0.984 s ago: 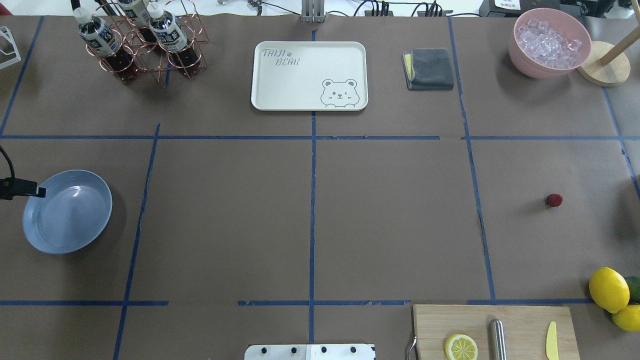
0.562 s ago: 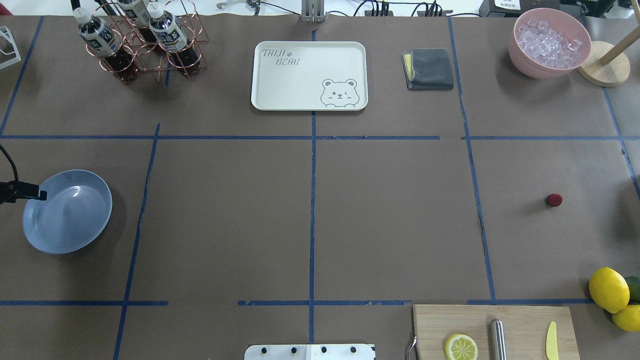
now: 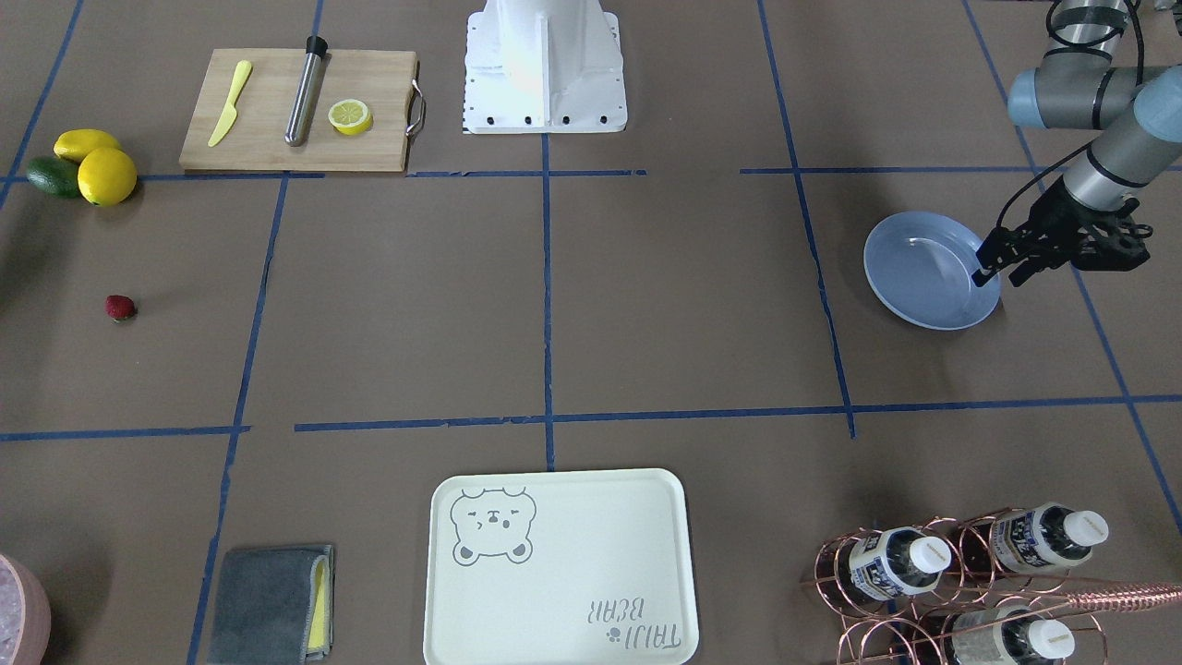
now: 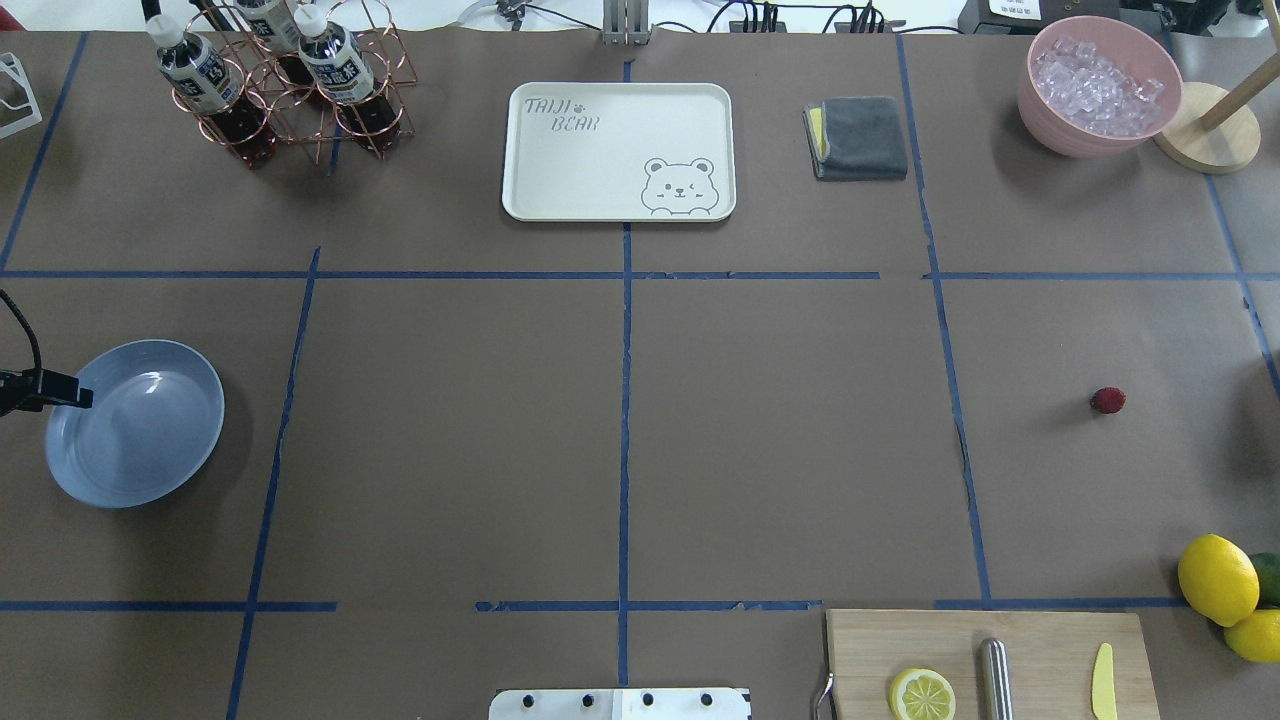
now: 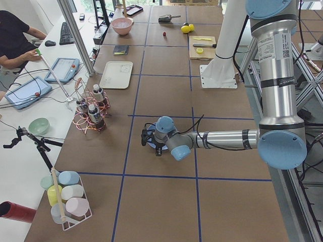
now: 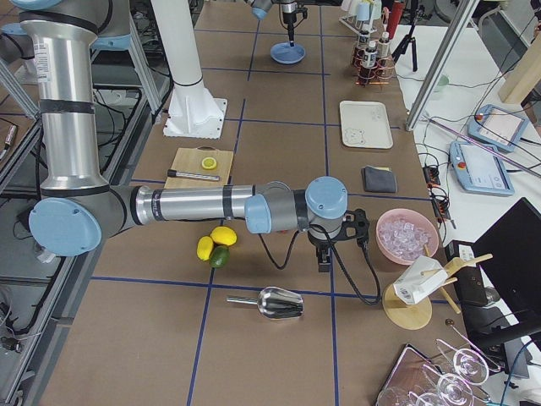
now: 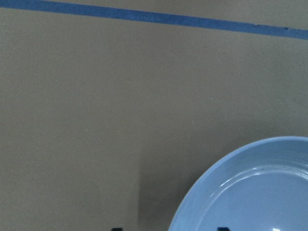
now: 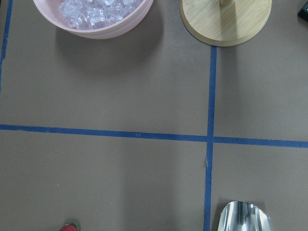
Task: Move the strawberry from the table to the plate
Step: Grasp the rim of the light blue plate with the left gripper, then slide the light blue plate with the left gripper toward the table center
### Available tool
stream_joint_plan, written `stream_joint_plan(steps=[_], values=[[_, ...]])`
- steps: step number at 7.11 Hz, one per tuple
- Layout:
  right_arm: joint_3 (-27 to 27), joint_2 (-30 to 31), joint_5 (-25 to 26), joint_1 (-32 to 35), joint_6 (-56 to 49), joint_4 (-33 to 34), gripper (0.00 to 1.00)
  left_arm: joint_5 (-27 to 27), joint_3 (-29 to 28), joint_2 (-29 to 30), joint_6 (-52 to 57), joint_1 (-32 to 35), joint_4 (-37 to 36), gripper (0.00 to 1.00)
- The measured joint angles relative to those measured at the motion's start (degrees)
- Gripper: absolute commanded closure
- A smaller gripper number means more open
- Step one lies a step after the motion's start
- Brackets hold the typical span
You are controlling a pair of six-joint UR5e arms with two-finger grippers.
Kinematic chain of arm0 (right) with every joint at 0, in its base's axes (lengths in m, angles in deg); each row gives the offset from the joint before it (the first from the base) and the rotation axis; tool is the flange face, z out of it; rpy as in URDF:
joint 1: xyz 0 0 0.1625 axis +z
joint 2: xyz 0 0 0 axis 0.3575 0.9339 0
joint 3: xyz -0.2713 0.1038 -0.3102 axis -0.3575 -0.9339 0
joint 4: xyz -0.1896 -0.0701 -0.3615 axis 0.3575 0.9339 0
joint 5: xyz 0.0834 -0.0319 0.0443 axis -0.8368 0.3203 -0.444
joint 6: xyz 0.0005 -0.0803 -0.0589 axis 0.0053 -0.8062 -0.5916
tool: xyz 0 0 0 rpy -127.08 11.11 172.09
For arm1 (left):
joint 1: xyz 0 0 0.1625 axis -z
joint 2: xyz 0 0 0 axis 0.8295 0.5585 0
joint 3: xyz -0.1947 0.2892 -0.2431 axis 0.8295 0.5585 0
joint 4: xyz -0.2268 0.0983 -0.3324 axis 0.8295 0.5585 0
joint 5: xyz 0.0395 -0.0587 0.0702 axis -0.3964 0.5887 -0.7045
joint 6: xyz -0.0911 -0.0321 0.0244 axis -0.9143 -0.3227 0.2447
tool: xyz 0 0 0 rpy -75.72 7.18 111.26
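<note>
The job has not really begun: the strawberry (image 4: pixel 1107 400) lies on the brown counter (image 4: pixel 780 420) and nothing holds it. The blue plate (image 3: pixel 914 268) has nothing in it. The left end effector (image 3: pixel 997 275) hangs low at the plate's edge with its two fingers apart, one over the inside of the plate and one outside its rim. The strawberry is far across the counter from it. The right end effector (image 6: pixel 325 258) is much closer to the berry, but it shows only in the side view, and its fingers are apart. What is left is everything: reach the berry, pick it up, carry it over and drop it in the plate. The view from above shows the berry and the plate but no right arm at all. The right wrist camera shows the berry peeking in at its bottom edge, with a pink bowl of ice (image 8: pixel 96 14) ahead and a shiny scoop (image 8: pixel 245 219) close by. The left wrist camera sees only the plate and bare counter.
</note>
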Motion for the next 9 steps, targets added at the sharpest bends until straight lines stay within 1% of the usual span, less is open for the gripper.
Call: stream_joint_plan(steps=[1,2,3,5,6,7,9], values=[[0.01,0.00,0.00,-0.05,0.00,0.00,0.00,-0.01,-0.03,-0.01,-0.03,-0.21,-0.02,0.80],[0.02,0.00,-0.01,-0.07,0.00,0.00,0.00,0.00,-0.04,-0.01,-0.04,-0.35,-0.03,0.96],[0.00,-0.09,-0.01,-0.05,0.00,0.00,0.00,0.03,-0.04,-0.01,0.04,-0.57,-0.04,1.00],[0.11,-0.59,-0.08,0.04,0.00,0.13,0.00,0.08,0.11,-0.15,0.41,-0.84,-0.03,1.00],[0.20,-0.74,-0.30,0.07,0.00,0.19,0.00,0.29,0.92,-0.58,0.62,-0.77,-0.10,1.00],[0.20,-0.83,-0.63,0.08,0.00,0.19,0.00,1.44,2.90,-1.07,0.74,-0.48,-0.23,1.00],[-0.18,-0.88,-0.85,0.08,0.00,0.12,0.00,9.28,6.18,-0.99,0.75,2.31,-1.13,1.00]])
